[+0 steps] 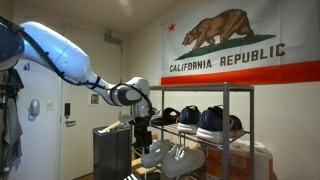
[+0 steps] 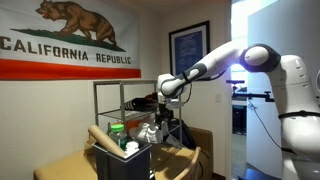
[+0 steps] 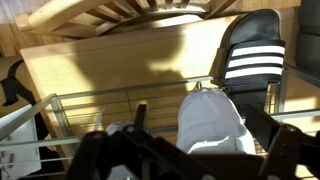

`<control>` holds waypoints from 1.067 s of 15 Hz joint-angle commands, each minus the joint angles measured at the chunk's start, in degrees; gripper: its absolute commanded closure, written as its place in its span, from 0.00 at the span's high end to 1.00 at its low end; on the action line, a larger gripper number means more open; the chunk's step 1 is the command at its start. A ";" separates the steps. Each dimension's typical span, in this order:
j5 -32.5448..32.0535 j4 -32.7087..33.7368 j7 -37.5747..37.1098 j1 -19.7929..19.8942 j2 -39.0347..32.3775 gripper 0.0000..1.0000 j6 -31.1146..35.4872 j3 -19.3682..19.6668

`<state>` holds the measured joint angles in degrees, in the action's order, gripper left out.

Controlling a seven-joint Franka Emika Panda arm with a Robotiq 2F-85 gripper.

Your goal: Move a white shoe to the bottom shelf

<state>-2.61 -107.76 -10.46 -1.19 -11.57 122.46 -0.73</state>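
Observation:
A white shoe (image 3: 210,120) rests on a wire tier of the grey rack (image 1: 226,100). Its toe lies between my gripper's fingers (image 3: 200,128). The fingers stand apart on either side of the toe, the right one close to it and the left one with a gap. In both exterior views the gripper (image 1: 144,133) (image 2: 162,116) reaches down to the white shoes (image 1: 157,151) (image 2: 150,132) at the rack's end. A second white shoe (image 1: 187,158) lies beside the first. The bottom shelf is below the frame edge in the exterior views and cannot be told in the wrist view.
Dark navy white-soled shoes (image 1: 212,122) sit on the tier above. A black slide with white stripes (image 3: 250,55) lies beyond the shoe. A dark bin (image 1: 111,150) (image 2: 124,163) stands right by the rack's end. Wooden slats (image 3: 120,20) and a board are behind.

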 commanded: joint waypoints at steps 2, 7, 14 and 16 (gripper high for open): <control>2.33 4.96 2.73 0.44 -3.95 1.00 0.72 0.15; 2.10 8.31 2.47 0.31 -5.11 1.00 1.15 0.19; 1.73 9.37 1.84 0.44 -7.13 1.00 2.71 0.81; 1.63 9.89 1.80 0.41 -7.88 1.00 3.27 0.88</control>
<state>-1.80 -99.86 -10.09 -1.02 -17.43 124.57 -0.17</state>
